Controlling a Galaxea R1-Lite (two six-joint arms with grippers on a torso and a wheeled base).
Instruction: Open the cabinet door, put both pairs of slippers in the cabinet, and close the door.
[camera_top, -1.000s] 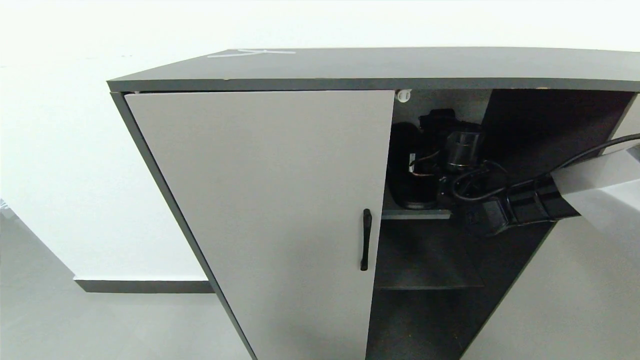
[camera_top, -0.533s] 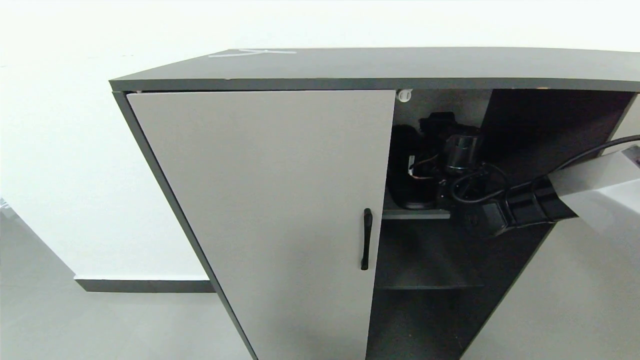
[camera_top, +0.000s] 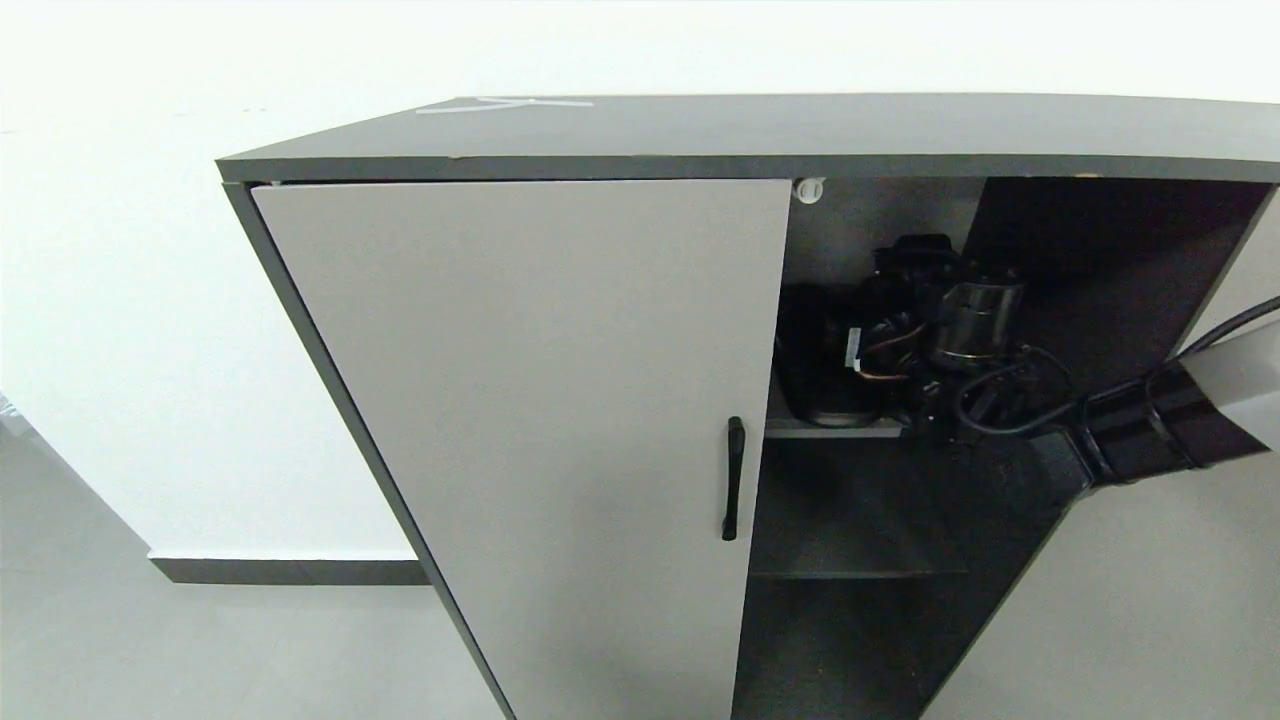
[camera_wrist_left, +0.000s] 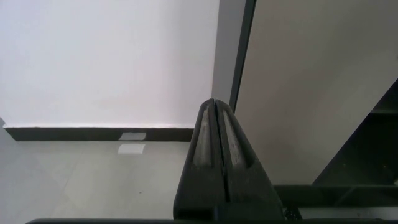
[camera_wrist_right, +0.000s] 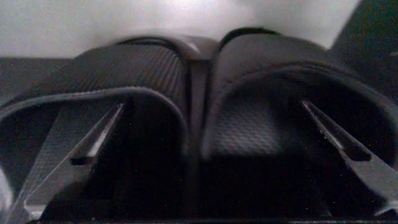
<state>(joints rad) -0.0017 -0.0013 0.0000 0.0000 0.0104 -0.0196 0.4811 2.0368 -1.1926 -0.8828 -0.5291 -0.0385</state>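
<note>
The dark cabinet (camera_top: 700, 130) has its left grey door (camera_top: 540, 400) shut and its right side standing open. A pair of black slippers (camera_top: 815, 355) stands on the top shelf (camera_top: 835, 428) just behind the shut door's edge. My right gripper (camera_top: 865, 350) is inside that compartment, right beside the slippers. In the right wrist view the two slippers (camera_wrist_right: 261, 93) lie side by side between my right gripper's (camera_wrist_right: 211, 109) widely spread fingers (camera_wrist_right: 93, 146). My left gripper (camera_wrist_left: 214, 109) is shut on nothing, low by the cabinet's left side (camera_wrist_left: 239, 56).
A black handle (camera_top: 734, 478) runs down the shut door's right edge. The open right door (camera_top: 1150, 620) hangs at the right, under my right arm. A lower shelf (camera_top: 860, 570) sits dark below. Grey floor (camera_top: 150, 650) and a white wall lie to the left.
My right arm has drawn back to the right, out from the compartment a little. The slippers stay where they were on the top shelf.
</note>
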